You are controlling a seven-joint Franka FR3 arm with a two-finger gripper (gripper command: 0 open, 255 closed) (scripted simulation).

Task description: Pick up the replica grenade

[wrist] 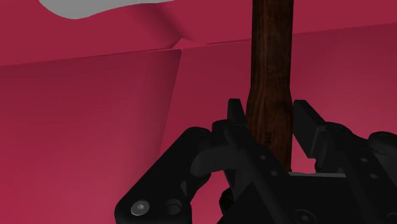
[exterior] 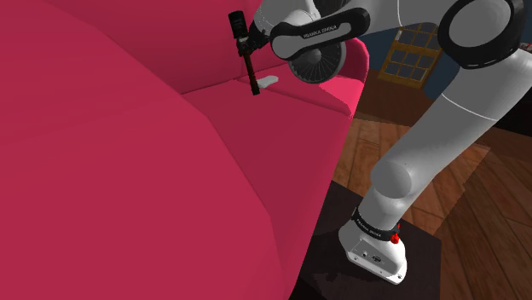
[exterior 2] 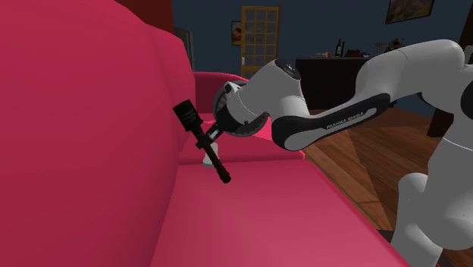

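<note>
Above red sofa (exterior: pixel 128 170), pincer (wrist: pixel 270 111) pinches stick grenade (exterior 2: pixel 187 116) by brown handle (wrist: pixel 272 57), cut off at wrist-view edge.

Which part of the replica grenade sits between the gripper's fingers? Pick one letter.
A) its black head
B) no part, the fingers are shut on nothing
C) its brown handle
C: in the wrist view the gripper has its two fingers pressed against either side of the brown handle of the replica grenade.
</note>
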